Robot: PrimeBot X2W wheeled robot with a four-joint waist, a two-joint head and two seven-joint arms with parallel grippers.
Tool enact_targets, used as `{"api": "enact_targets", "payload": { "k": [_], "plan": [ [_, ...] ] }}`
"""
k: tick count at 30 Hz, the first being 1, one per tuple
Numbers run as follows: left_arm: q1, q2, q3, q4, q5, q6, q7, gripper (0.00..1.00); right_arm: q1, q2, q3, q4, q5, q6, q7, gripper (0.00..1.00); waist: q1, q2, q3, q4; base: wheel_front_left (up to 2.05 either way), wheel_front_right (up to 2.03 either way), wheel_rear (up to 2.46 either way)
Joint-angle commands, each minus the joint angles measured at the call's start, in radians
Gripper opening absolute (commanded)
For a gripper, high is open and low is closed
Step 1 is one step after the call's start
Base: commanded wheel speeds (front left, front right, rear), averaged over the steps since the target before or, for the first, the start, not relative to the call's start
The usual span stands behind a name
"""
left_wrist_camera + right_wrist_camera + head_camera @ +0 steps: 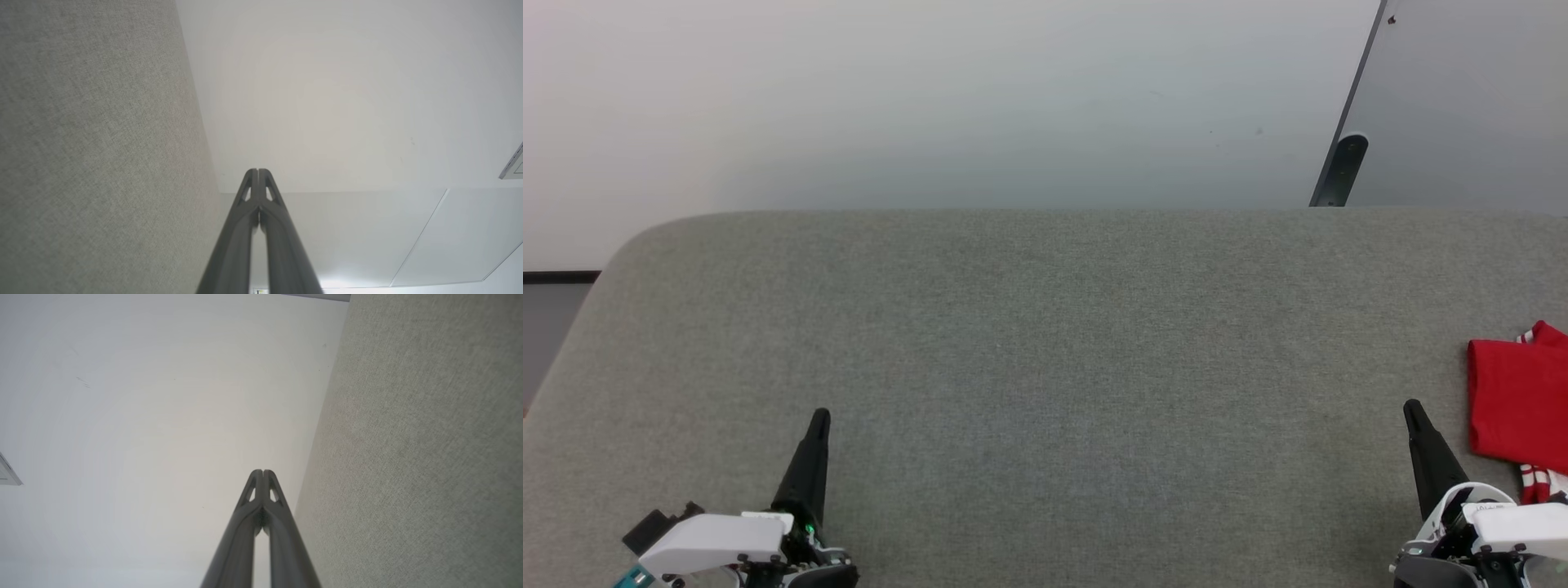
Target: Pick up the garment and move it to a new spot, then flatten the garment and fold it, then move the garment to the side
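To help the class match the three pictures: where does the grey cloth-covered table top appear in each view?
Head view: the grey table top spans the lower two thirds.
Left wrist view: it takes the left side, beside the left gripper's fingers.
Right wrist view: it takes the right side, beside the right gripper's fingers.
Shared landmark: the pale surface beyond the table's edge.

You see a big grey table (1045, 327) with a soft, fuzzy top and round corners. Behind it lies a plain pale surface (931, 98) — and a thin black bar (1342, 167) leans at the far right.
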Motion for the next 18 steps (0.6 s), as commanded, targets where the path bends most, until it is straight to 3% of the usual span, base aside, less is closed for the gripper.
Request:
{"api": "enact_targets", "payload": {
  "k": [1,18],
  "plan": [
    [-0.011,-0.004,0.006,0.002,-0.015,-0.006,0.004,0.0,-0.016,0.004,-0.001,0.002,0.018,0.0,0.005,0.0,0.0,0.0,0.0,0.001,0.0,0.0,0.0],
    [-0.018,-0.012,0.012,0.006,-0.04,-0.013,0.014,0.0,-0.014,0.008,-0.002,0.006,0.05,0.0,0.008,0.0,0.0,0.0,0.002,0.003,0.0,0.0,0.0]
  ]
}}
